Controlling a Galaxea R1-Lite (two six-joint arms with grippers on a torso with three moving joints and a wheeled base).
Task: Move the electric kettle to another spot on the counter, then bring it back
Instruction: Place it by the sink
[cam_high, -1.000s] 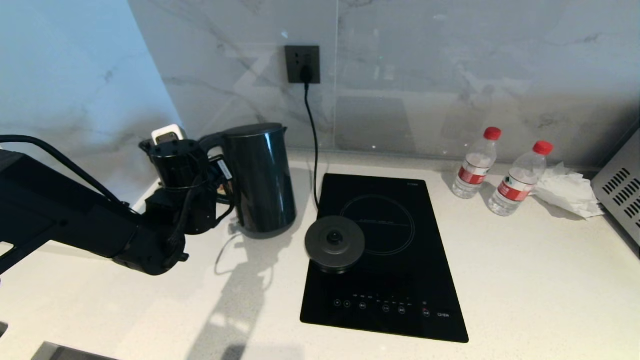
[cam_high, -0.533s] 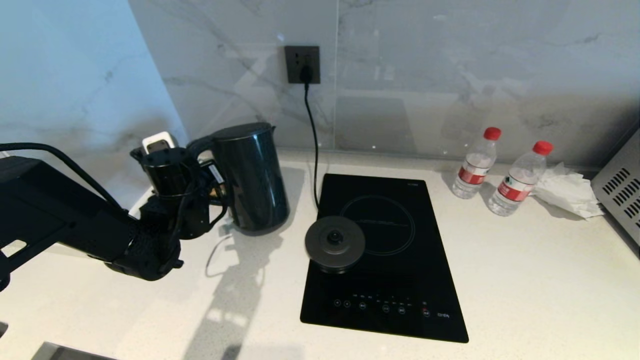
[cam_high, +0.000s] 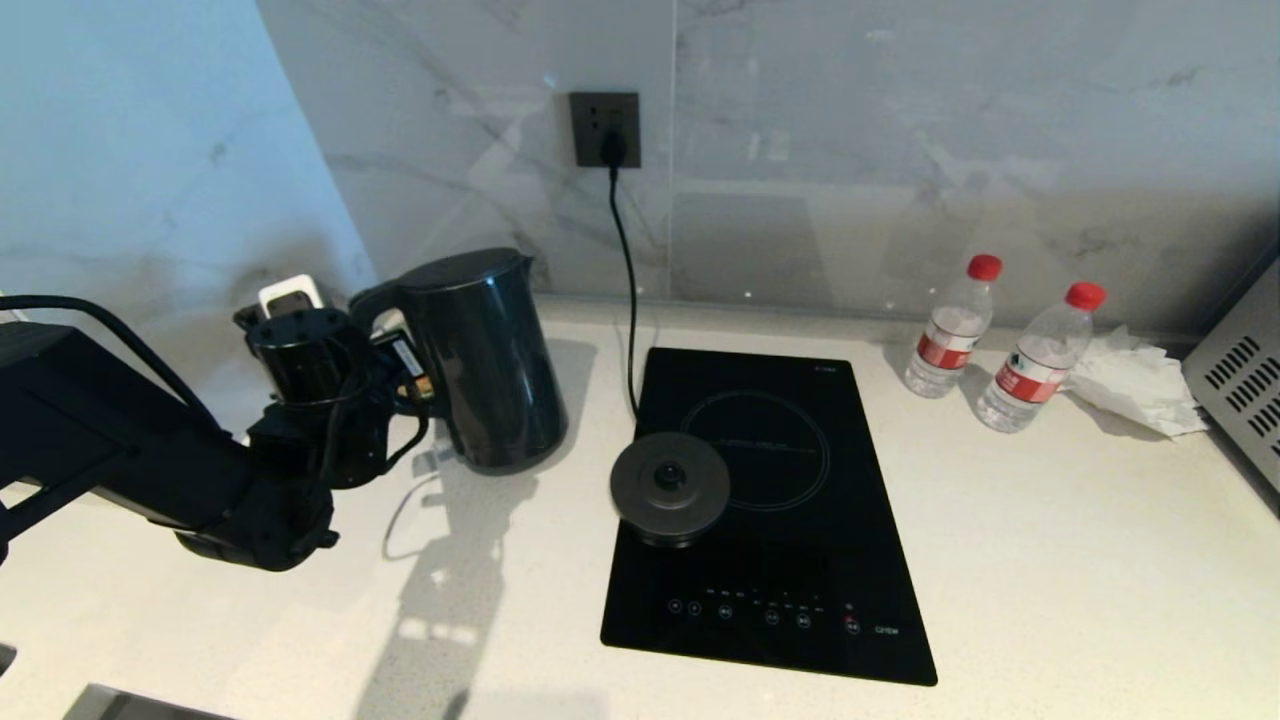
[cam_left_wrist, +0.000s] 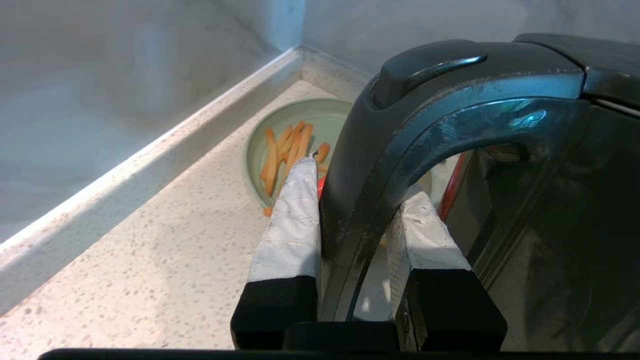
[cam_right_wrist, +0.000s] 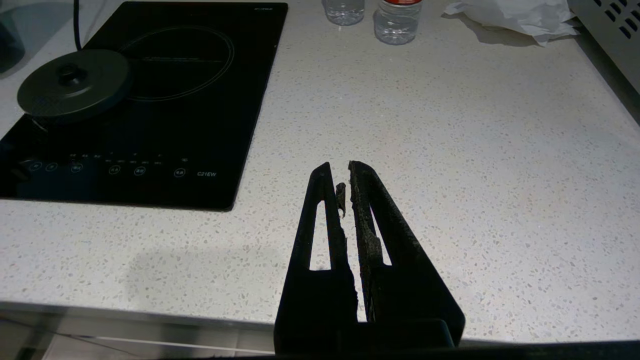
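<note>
The left gripper (cam_left_wrist: 350, 200) has its fingers clamped on the loop handle of the electric kettle (cam_high: 485, 360), upright at the worktop's (cam_high: 1050, 560) back-left, left of the cooktop (cam_high: 770, 510). The right gripper (cam_right_wrist: 345, 175) hangs over bare worktop, fingers together.

Our right gripper (cam_right_wrist: 345, 172) hangs above the near part of the counter (cam_right_wrist: 450, 150), its two black fingers (cam_right_wrist: 320, 220) pressed almost together with nothing between them. Off to the left lies the black cooktop (cam_right_wrist: 165, 115), with the round power base (cam_right_wrist: 72, 85) resting on it. Farther off stand two water bottles (cam_right_wrist: 397, 20), and beyond them to the right lies a crumpled tissue (cam_right_wrist: 520, 17).
</note>
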